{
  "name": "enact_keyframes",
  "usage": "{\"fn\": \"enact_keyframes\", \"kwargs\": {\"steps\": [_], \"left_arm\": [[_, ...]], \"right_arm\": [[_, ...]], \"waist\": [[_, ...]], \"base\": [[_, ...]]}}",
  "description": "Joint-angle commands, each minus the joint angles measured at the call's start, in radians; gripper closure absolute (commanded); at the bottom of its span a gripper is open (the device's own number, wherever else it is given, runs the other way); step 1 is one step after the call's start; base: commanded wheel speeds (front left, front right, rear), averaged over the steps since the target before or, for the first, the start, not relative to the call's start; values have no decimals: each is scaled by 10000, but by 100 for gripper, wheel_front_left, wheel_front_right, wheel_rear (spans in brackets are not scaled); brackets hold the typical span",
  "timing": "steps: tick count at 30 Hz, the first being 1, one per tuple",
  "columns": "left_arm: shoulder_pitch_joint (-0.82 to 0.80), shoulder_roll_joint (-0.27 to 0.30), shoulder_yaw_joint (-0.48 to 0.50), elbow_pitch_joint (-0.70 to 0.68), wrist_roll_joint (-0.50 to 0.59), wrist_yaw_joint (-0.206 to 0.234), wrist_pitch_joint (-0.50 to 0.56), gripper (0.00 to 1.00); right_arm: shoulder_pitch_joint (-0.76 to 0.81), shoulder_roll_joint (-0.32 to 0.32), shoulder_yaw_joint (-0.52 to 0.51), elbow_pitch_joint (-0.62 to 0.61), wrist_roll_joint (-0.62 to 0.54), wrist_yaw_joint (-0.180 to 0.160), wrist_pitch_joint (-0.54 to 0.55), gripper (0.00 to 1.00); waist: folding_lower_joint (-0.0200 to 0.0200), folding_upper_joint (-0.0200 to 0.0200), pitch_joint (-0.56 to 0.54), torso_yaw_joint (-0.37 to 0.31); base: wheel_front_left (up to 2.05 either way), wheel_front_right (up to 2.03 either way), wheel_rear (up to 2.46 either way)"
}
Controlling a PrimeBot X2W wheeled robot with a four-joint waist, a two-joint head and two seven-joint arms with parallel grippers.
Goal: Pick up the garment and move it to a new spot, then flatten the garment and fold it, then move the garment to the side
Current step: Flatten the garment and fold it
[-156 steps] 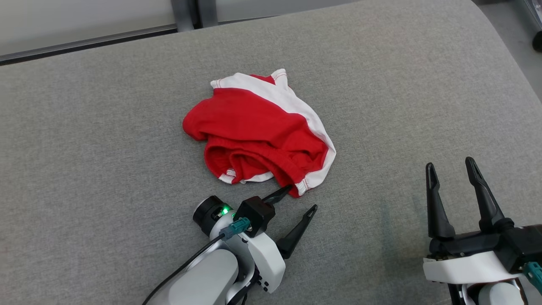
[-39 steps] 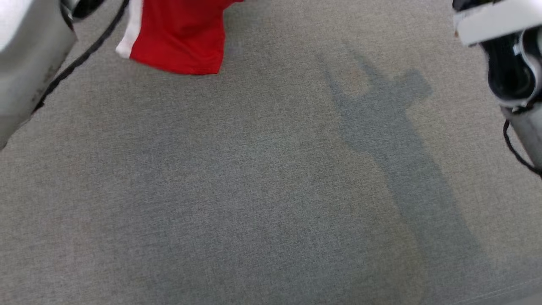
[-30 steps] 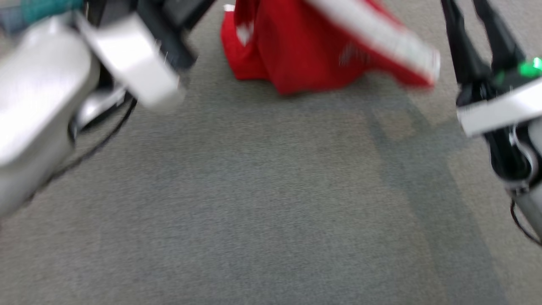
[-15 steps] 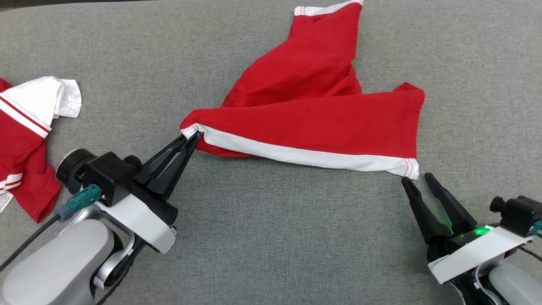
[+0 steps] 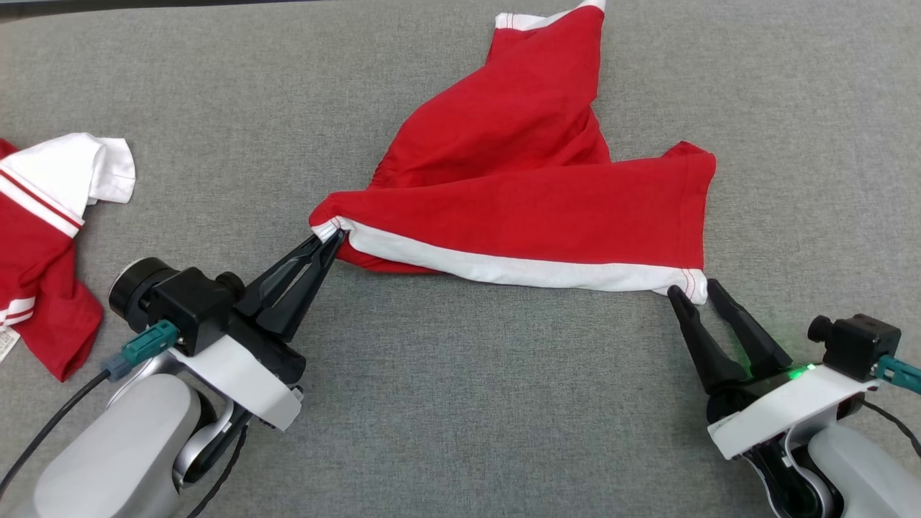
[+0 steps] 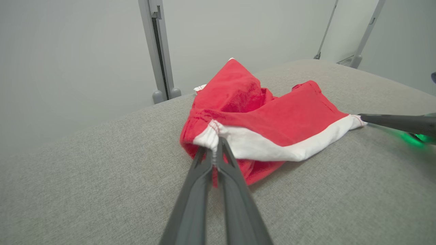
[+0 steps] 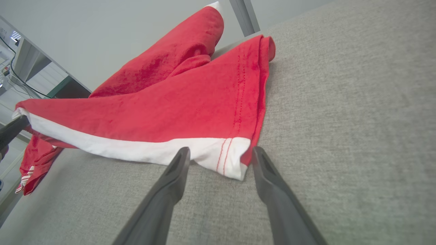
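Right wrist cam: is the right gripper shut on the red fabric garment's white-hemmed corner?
No, the right gripper stands open, fingers flanking a corner of the red garment.

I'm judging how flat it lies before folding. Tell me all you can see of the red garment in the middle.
The red garment looks like soft knit cloth, red with a white band along its near edge and red stitching at the band's ends. It lies partly spread, creased and folded over itself, on the grey padded surface. The left gripper is shut on its left band corner; the right gripper stands open, fingers either side of the right corner.
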Motion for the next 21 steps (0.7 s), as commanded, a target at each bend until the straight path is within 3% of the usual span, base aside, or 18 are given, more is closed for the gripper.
{"fn": "enact_keyframes", "kwargs": {"steps": [1,2,16,21], "left_arm": [[173,-47,143,88,111,-73,-15,100],[184,-88,206,125,174,-114,-15,100],[359,-312,839,334,560,-349,-16,100],[-307,-120,653,-375,295,-362,-15,100]], "right_arm": [[151,185,236,259,173,35,72,85],[108,202,280,306,188,35,72,100],[-249,-270,552,-11,-381,23,52,100],[-473,-673,-774,-1079,-946,19,34,100]], "waist": [[-1,-1,26,-6],[-1,-1,42,-15],[-1,-1,-85,-352],[-1,-1,-342,-524]], "base": [[0,0,0],[0,0,0],[0,0,0],[0,0,0]]}}
